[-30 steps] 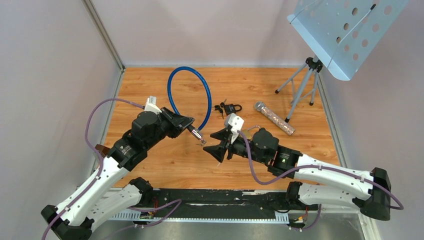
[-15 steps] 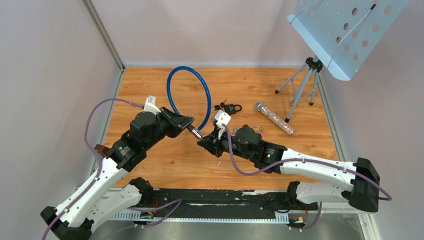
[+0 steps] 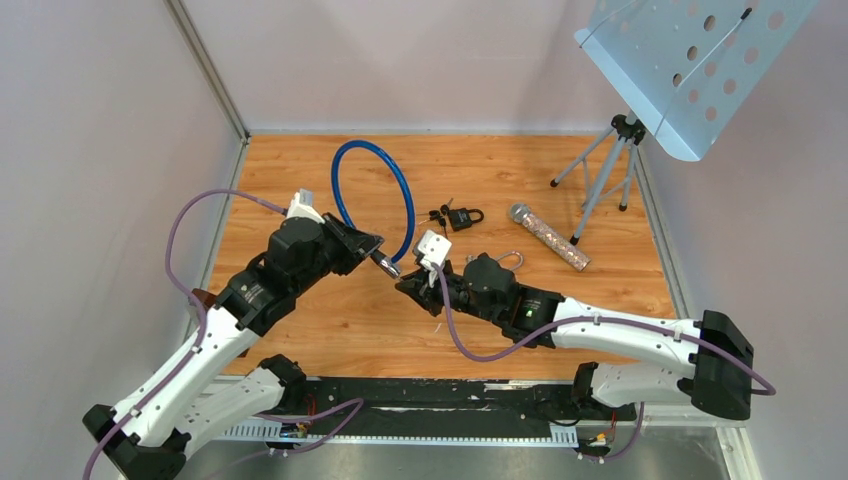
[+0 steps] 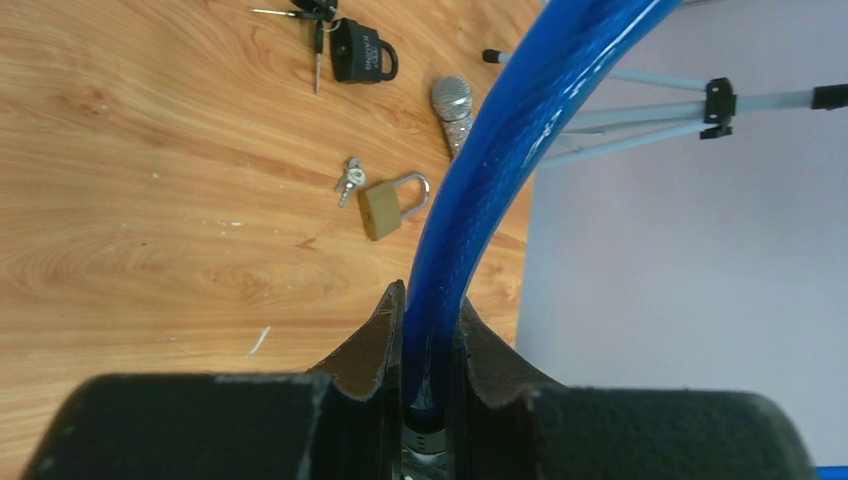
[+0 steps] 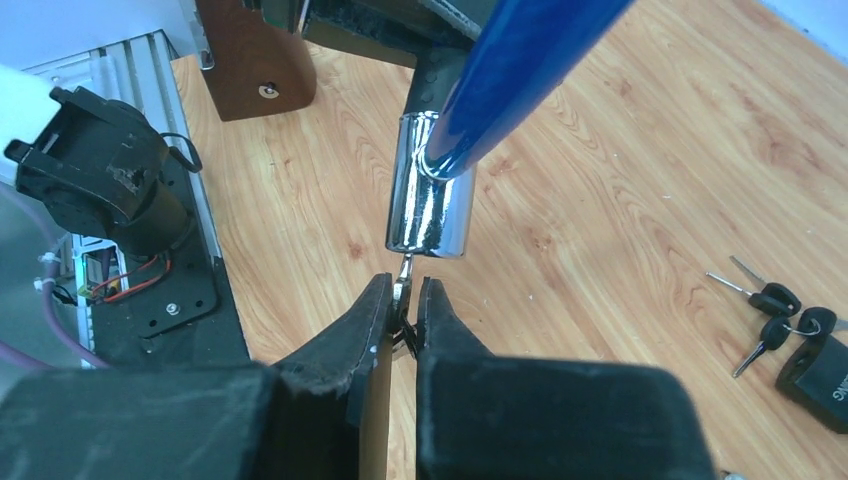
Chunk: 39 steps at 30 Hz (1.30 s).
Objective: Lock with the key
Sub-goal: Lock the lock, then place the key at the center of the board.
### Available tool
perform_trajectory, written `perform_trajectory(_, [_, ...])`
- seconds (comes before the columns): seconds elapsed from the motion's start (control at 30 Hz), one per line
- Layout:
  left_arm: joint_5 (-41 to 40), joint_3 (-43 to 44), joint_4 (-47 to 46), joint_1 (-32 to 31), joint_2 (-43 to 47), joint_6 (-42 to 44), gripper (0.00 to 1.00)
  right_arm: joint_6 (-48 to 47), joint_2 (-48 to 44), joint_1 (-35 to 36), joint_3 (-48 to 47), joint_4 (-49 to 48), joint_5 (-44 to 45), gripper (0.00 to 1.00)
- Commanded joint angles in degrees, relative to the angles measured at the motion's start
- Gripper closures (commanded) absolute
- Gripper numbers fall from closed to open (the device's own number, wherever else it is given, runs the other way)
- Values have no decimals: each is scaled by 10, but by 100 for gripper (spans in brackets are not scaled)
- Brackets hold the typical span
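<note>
A blue cable lock [image 3: 372,195] loops up off the wooden table. My left gripper [image 3: 372,252] is shut on the cable [image 4: 470,200] just behind its chrome lock cylinder [image 5: 432,205], holding it off the table. A small key [image 5: 403,275] sticks out of the cylinder's lower end. My right gripper [image 5: 405,300] is shut on that key's head, its fingertips [image 5: 380,300] pinching from both sides. In the top view the right gripper [image 3: 408,284] meets the cylinder [image 3: 384,263] from the right.
A black padlock with keys [image 3: 457,216], a brass padlock with keys [image 4: 385,200] and a microphone [image 3: 548,236] lie on the table. A music stand tripod [image 3: 605,170] occupies the back right. White walls close both sides.
My right arm has swung left toward the lock cylinder and its gripper has gone from open to shut on the key. The left arm has shifted only slightly.
</note>
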State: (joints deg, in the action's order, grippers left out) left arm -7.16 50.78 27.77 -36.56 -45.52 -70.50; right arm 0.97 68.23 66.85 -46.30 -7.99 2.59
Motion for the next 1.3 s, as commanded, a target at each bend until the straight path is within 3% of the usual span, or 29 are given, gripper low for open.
perform_trajectory(0.0, [-84, 51, 13, 26, -5, 49, 100, -43, -23, -6, 30, 31, 19, 100])
perform_trajectory(0.17, [-95, 62, 14, 45, -18, 86, 100, -17, -49, -6, 39, 50, -64, 100])
perform_trajectory(0.4, [-100, 36, 5, 46, -15, 105, 100, 96, -39, -36, -20, 97, -121, 100])
perform_trajectory(0.77, [-109, 50, 7, 47, -8, 107, 100, 97, -5, -36, -8, 88, -193, 100])
perform_trajectory(1.03, [-100, 43, 5, 47, 8, 117, 100, 127, 37, -36, -46, 61, -131, 96])
perform_trajectory(1.17, [-112, 28, 10, 47, 5, 125, 100, 182, 63, -35, -25, 41, -64, 89])
perform_trajectory(1.27, [-111, 3, 10, 47, -8, 130, 100, 230, 65, -36, 2, 22, -36, 89])
